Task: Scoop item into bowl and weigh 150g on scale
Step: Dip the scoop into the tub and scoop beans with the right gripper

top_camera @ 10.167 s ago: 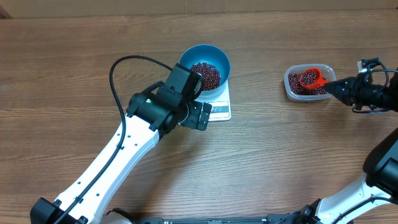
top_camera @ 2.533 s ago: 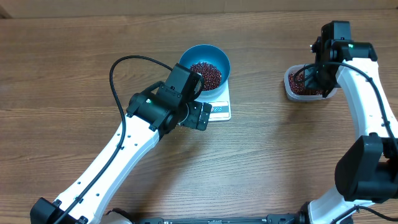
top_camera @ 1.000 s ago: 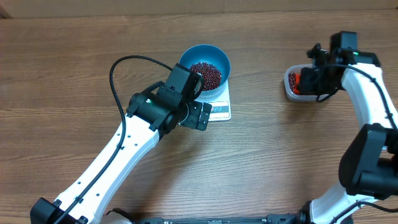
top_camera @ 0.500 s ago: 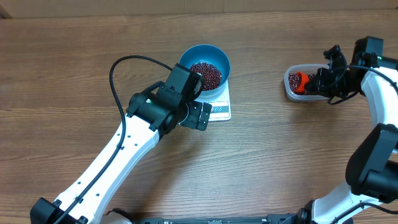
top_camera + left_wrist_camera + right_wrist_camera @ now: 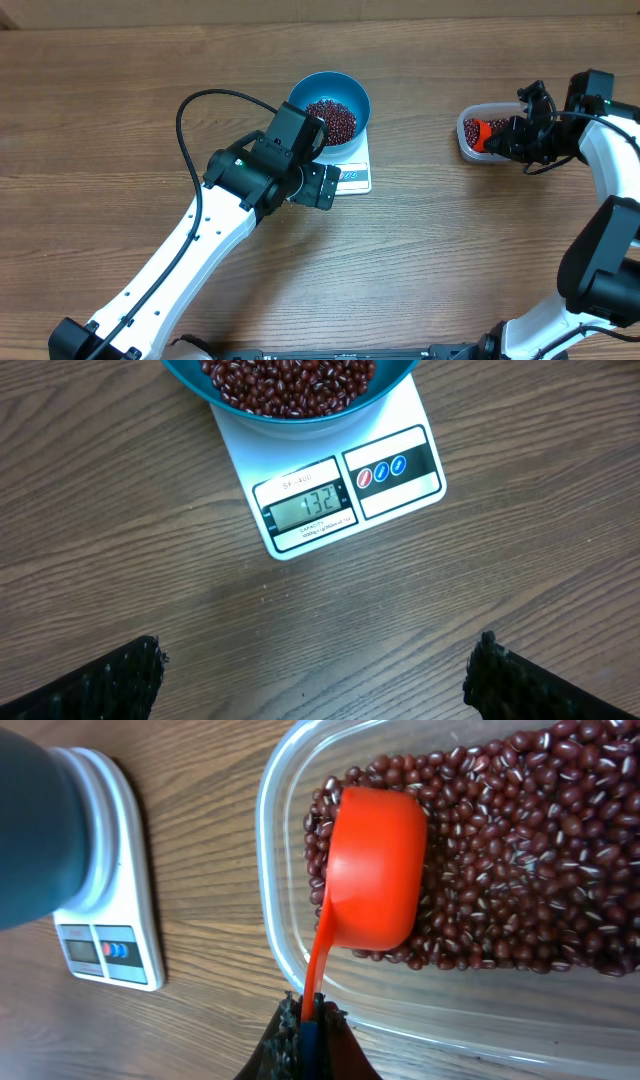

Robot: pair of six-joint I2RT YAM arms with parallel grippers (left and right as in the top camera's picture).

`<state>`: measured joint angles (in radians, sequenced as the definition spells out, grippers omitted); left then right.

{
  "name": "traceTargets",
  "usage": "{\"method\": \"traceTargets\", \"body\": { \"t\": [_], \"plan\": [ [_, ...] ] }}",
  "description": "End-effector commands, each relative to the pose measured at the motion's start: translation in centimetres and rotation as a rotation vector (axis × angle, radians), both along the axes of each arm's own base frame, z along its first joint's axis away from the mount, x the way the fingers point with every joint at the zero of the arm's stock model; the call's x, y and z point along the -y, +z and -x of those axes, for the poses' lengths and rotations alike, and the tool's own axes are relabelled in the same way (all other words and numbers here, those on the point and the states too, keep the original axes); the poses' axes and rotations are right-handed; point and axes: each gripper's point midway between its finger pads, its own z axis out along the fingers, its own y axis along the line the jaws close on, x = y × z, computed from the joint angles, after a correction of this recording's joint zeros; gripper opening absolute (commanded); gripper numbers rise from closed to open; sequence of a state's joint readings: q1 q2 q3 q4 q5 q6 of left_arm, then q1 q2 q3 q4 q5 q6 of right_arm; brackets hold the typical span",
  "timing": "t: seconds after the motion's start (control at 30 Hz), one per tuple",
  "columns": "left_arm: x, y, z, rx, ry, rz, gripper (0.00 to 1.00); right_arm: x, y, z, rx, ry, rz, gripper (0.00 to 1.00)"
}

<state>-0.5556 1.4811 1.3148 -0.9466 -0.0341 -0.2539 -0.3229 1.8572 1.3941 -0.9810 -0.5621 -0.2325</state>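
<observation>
While the right gripper (image 5: pixel 308 1020) clamps the red scoop (image 5: pixel 375 865) by its handle, cup resting on the beans (image 5: pixel 520 870) in the clear tub (image 5: pixel 275 870) at the overhead's right edge, the left gripper (image 5: pixel 315 678) hangs spread wide beside the scale (image 5: pixel 245 450), which carries the bean-filled blue bowl (image 5: pixel 300 92) at upper centre.

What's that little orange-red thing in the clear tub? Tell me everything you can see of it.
A small orange-red plastic measuring scoop: a rounded cup on a thin straight handle. The cup lies on the small dark red-brown beans at one end of the clear plastic tub, mouth facing away from the wrist camera. The handle crosses the tub's rim, its end pinched in the right arm's shut jaws.
</observation>
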Motion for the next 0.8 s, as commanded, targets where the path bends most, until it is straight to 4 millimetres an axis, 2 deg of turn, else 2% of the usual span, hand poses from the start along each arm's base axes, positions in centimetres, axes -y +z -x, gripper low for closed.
{"method": "traceTargets", "body": {
  "t": [0.0,0.77],
  "plan": [
    [-0.2,0.1,0.0,0.011,-0.008,-0.011,1.0,-1.0,0.7,0.2,0.018,-0.001,-0.12,0.04],
    [-0.2,0.1,0.0,0.011,-0.008,-0.011,1.0,1.8,1.9,1.3,0.012,-0.108,-0.247,0.04]
  ]
}}
